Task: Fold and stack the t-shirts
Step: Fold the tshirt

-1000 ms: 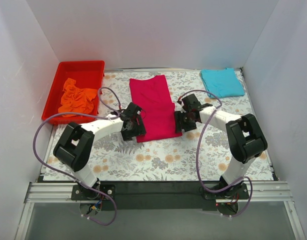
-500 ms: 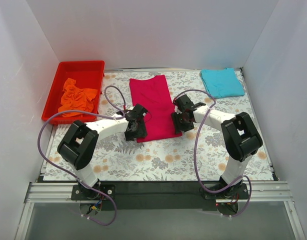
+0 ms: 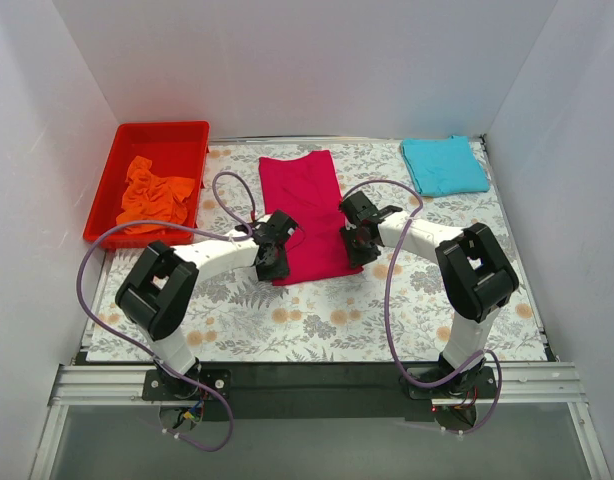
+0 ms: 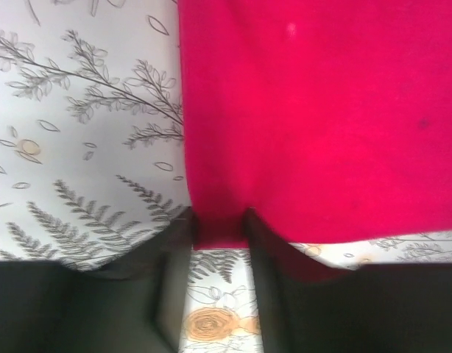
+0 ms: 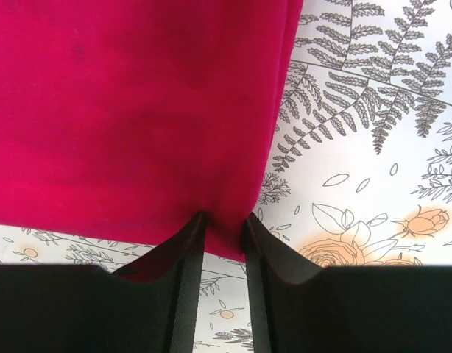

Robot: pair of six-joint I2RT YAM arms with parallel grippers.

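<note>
The crimson-pink t-shirt (image 3: 305, 205) lies flat as a long folded strip on the flowered table. My left gripper (image 3: 270, 262) is at its near left corner and my right gripper (image 3: 355, 250) at its near right corner. In the left wrist view the shirt's hem (image 4: 219, 232) lies between the tips of the left gripper (image 4: 219, 220), whose jaws stand narrowly open. In the right wrist view the right gripper (image 5: 224, 220) straddles the shirt's corner (image 5: 226, 235) the same way, a narrow gap left. The turquoise t-shirt (image 3: 444, 164) lies folded at the back right. The orange t-shirt (image 3: 154, 192) is crumpled in the bin.
The red plastic bin (image 3: 162, 130) stands at the back left corner. White walls close the table on three sides. Purple cables (image 3: 222, 195) loop over the table beside both arms.
Both grippers are still at the near corners of the crimson-pink shirt, and their jaws have narrowed around its hem. The shirt itself has not moved.
</note>
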